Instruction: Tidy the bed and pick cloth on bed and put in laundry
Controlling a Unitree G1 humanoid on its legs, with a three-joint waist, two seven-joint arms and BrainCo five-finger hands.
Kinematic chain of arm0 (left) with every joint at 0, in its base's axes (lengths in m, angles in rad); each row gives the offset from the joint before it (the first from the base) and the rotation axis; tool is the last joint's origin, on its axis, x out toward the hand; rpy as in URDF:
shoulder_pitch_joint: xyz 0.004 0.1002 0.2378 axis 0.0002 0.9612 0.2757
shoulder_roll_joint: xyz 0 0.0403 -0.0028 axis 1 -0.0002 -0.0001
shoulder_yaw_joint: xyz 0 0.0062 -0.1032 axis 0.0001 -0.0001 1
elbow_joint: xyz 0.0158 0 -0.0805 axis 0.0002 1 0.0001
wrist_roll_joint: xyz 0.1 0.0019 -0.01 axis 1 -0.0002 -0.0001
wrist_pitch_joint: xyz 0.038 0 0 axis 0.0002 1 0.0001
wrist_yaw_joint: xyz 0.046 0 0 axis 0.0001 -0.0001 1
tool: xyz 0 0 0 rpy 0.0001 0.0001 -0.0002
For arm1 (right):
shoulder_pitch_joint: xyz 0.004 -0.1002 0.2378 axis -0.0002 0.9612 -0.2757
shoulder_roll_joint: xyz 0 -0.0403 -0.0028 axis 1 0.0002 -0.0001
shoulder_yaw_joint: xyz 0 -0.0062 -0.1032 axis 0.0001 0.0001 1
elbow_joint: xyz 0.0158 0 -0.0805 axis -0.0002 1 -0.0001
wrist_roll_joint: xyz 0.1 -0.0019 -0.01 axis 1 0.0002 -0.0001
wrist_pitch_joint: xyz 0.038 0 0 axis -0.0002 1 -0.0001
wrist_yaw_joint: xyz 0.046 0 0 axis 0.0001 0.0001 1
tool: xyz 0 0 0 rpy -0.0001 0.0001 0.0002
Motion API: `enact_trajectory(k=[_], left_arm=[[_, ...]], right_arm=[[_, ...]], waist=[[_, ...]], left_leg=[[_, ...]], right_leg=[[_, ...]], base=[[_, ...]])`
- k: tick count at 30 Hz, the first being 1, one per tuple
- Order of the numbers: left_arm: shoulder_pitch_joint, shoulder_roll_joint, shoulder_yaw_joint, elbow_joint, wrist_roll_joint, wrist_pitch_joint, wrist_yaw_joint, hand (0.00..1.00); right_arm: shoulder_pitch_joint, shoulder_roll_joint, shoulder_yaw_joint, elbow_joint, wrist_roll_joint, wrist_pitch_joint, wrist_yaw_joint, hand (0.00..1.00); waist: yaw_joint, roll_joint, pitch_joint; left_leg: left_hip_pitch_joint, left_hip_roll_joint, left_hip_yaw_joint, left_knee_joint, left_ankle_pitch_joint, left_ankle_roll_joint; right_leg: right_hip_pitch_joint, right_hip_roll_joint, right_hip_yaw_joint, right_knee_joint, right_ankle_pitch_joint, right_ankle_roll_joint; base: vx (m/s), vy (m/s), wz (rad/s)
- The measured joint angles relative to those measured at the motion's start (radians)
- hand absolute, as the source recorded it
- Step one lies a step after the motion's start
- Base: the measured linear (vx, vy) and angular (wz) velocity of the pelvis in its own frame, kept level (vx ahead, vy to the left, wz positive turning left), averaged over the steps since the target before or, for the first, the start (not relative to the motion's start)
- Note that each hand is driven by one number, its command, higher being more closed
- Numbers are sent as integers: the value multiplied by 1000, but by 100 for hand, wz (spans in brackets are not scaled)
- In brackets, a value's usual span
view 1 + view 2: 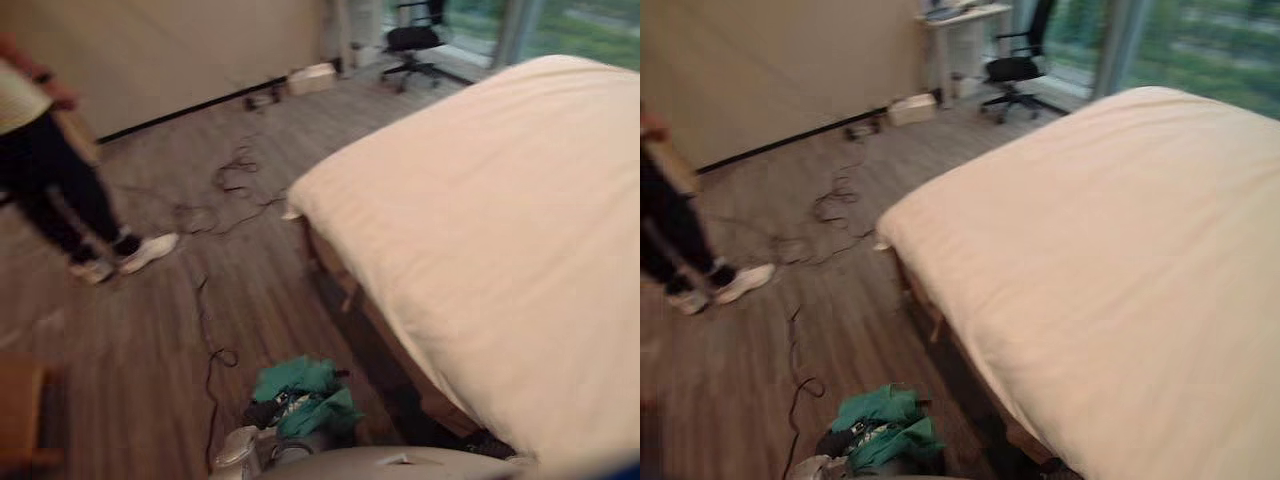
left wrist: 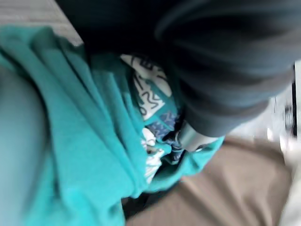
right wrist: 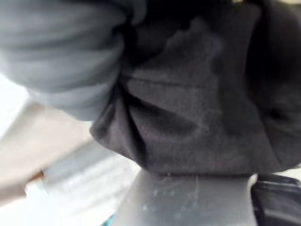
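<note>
the left hand [image 2: 192,136] was mostly buried: past its dark cover, one silver finger dug into a bunched teal cloth [image 1: 300,392] and was clamped on it. the cloth hung low in front of the robot, off the bed [image 1: 480,220] and above the floor [image 1: 150,330]. a white and blue printed patch on it was too crumpled to read. the right hand [image 3: 56,47] lay against dark grey fabric [image 3: 197,113]; whether it was apart or together could not be told. the bed had a smooth cream cover, cut off at the right. the floor was wood plank. a person [image 1: 50,190] in dark trousers and white shoes stood at the left, partly cut off, before a beige wall [image 1: 170,50]. a black chair [image 1: 415,45] stood far back by a window [image 1: 580,20].
</note>
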Motion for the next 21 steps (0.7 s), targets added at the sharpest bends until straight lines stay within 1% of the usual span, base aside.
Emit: enact_trajectory(k=[1,2,3,4,5,6,7,8,9,10,11,12,13,14,15,16,17,18,19,20,21], left_arm=[[-5,6,1,0,0,6,-3,100],[-3,17,5,-1,-2,9,-3,100],[-4,19,12,-2,-7,12,-3,100],[-10,36,16,-1,-3,23,-4,100],[-9,38,16,1,-1,28,-4,100],[-11,40,15,11,0,37,-5,100],[-19,44,16,29,1,47,-5,100],[-30,44,13,41,9,56,-11,100],[-34,41,6,47,18,59,-14,100],[-37,39,-3,49,19,61,-30,100],[-36,39,-3,50,20,64,-34,100],[-34,41,-2,51,20,65,-37,100],[-35,46,-4,59,26,67,-50,100],[-37,51,-15,65,35,67,-59,100],[-42,62,-39,65,41,68,-68,100],[-46,70,-44,66,44,69,-69,100],[-54,81,-44,70,62,76,-72,100],[-57,79,-44,75,71,77,-74,100],[-57,77,-44,75,75,77,-74,100],[-52,78,-44,76,82,77,-75,100],[-42,78,-37,78,88,75,-75,100]], right_arm=[[-2,6,-12,5,0,0,0,100],[-25,21,-34,12,1,-3,5,100],[-35,29,-44,13,4,-5,6,100],[-42,62,-71,11,8,-19,10,100],[-43,69,-73,10,11,-23,10,100],[-43,80,-74,10,30,-30,10,100],[-43,88,-78,10,47,-30,11,100],[-42,94,-104,7,51,-31,9,100],[-40,94,-119,6,60,-31,9,100],[-35,92,-142,5,76,-37,7,100],[-34,92,-149,3,85,-40,7,100],[-33,94,-149,3,86,-41,5,100],[-28,90,-151,0,87,-41,0,100],[-21,84,-149,-14,94,-40,-8,100],[-15,84,-135,-33,116,-39,-18,100],[-16,84,-128,-36,126,-38,-20,100],[-12,84,-114,-36,161,-38,-32,100],[-1,83,-108,-36,184,-39,-39,100],[5,81,-105,-35,191,-40,-40,100],[11,78,-95,-27,205,-42,-41,100],[15,79,-93,-23,215,-44,-41,100]], waist=[[4,-8,8],[16,-20,20],[21,-31,28],[28,-38,32],[27,-41,30],[24,-45,28],[25,-45,27],[21,-31,36],[22,-22,40],[22,-6,46],[23,-4,48],[26,1,48],[24,14,46],[17,38,32],[13,33,28],[14,35,29],[6,31,31],[5,27,32],[5,28,33],[3,26,36],[7,17,37]], left_leg=[[-1,-15,-14,-13,13,22],[6,-36,-35,-49,37,36],[16,-47,-53,-73,48,41],[31,-76,-108,-145,90,43],[38,-85,-124,-171,105,45],[62,-100,-153,-230,135,45],[99,-116,-189,-305,175,40],[114,-127,-231,-322,187,46],[118,-129,-246,-323,187,46],[127,-132,-282,-327,178,51],[139,-135,-295,-328,172,59],[142,-137,-308,-328,169,62],[156,-137,-360,-328,172,59],[153,-131,-401,-326,176,56],[136,-127,-450,-326,182,48],[131,-126,-474,-325,186,46],[124,-125,-537,-322,198,48],[133,-126,-585,-321,204,45],[139,-126,-600,-321,205,44],[155,-129,-630,-323,200,40],[168,-128,-587,-325,160,50]], right_leg=[[-2,-8,-6,19,0,0],[-9,-16,-27,45,14,-2],[-7,-20,-37,52,23,-7],[-7,-18,-45,54,35,-18],[-5,-14,-42,49,37,-20],[0,-6,-40,33,44,-25],[16,-1,-45,31,64,-13],[33,-1,-47,47,82,-7],[37,-6,-47,63,93,-4],[45,-19,-53,121,121,-5],[50,-34,-55,165,135,-11],[54,-46,-55,201,146,-29],[38,-59,-37,276,178,-82],[4,-40,24,292,117,-86],[-51,26,149,258,42,-72],[-71,56,206,238,19,-66],[-109,128,334,179,-14,-68],[-128,181,431,131,-23,-64],[-134,199,470,114,-27,-64],[-147,228,564,79,-27,-65],[-144,229,623,22,-18,-67]], base=[[91,92,129],[41,84,80],[35,103,105],[34,60,85],[33,37,95],[19,0,72],[19,-6,95],[8,0,85],[-2,17,99],[-2,31,80],[14,57,75],[51,72,65],[72,74,85],[145,48,121],[112,18,108],[123,-8,134],[101,-55,142],[122,-68,141],[134,-76,118],[92,-54,82],[77,-43,76]])
